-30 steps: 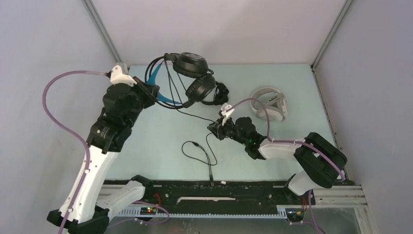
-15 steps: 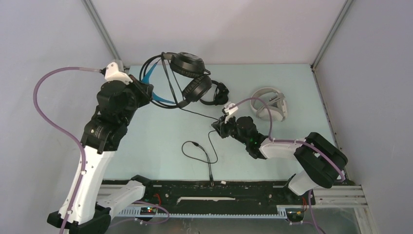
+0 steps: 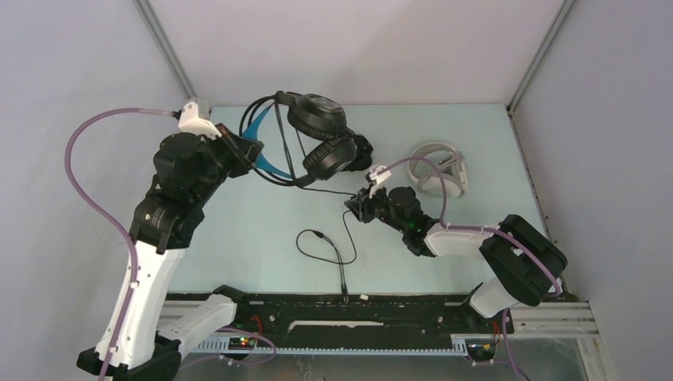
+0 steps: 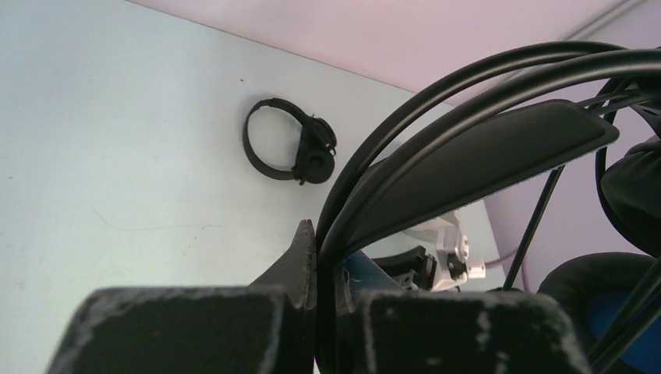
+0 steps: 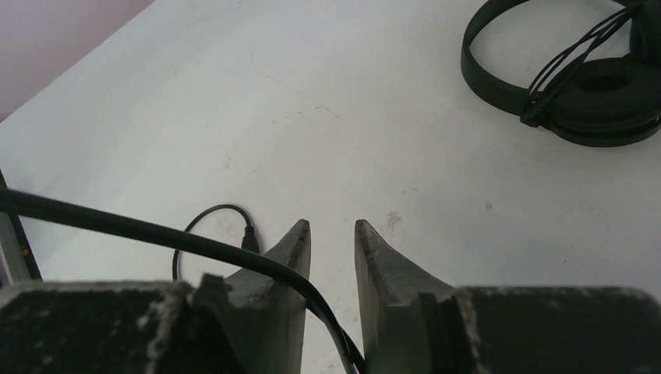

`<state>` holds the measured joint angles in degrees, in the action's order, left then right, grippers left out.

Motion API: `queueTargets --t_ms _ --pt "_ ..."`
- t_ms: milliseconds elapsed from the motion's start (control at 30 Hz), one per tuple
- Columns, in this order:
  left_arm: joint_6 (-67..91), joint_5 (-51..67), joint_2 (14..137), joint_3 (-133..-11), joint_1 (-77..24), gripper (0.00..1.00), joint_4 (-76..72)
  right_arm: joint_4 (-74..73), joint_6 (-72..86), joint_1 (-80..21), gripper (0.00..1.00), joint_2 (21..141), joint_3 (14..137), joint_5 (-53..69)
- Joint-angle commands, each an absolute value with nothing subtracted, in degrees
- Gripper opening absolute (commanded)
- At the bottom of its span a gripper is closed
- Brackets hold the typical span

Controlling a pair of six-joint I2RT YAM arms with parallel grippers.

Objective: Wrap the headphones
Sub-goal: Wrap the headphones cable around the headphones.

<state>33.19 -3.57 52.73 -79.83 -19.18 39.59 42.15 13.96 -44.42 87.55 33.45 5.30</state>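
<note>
So compared with half a second before, the left pincer [image 3: 240, 148] had swung the bulky black headphones [image 3: 317, 116] a bit toward the right edge and the near side. They were up in the air over the far-left part of the worktop [image 3: 254, 230], and the pincer was clamped tight on the blue-lined headband. The right pincer [image 3: 355, 208] had barely budged, sitting low around the middle of the worktop. The cable [image 5: 117, 224] ran from the headphones over to it, then trailed off in a loose loop toward the near edge. The slim black headset [image 3: 363, 149] lay flat toward the far edge, and from the top view the hanging earcup covered a good chunk of it. The white headset [image 3: 451, 178] sat off toward the far-right corner, close to the right arm. The left wrist view showed the whole slim headset lying on the worktop beyond the headband, plus the fingers pressed together on that band, which the top view didn't really give you. The right wrist view showed the cable crossing one finger and dropping into the narrow gap between the two. The tips stood slightly apart, and honestly I couldn't tell if they were actually pinching it.
</note>
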Motion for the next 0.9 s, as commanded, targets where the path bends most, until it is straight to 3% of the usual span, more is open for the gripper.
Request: queueTargets --t_ms 0,200,633,867 --pt "37.9 4.7 51.1 -84.0 -18.6 0.0 32.7 41.6 16.6 -42.4 0.31 87.1 33.0 2.9" --pt "39.8 8.0 51.7 -85.6 -18.4 0.0 32.4 39.1 17.1 -41.6 0.29 85.4 33.0 1.4" --pt "37.3 8.4 51.1 -86.4 -16.2 0.0 34.1 33.2 15.8 -37.7 0.0 76.6 30.5 1.7" --pt "31.7 19.4 49.9 -81.2 -16.1 0.0 33.4 29.8 16.2 -33.4 0.0 70.3 30.2 7.1"
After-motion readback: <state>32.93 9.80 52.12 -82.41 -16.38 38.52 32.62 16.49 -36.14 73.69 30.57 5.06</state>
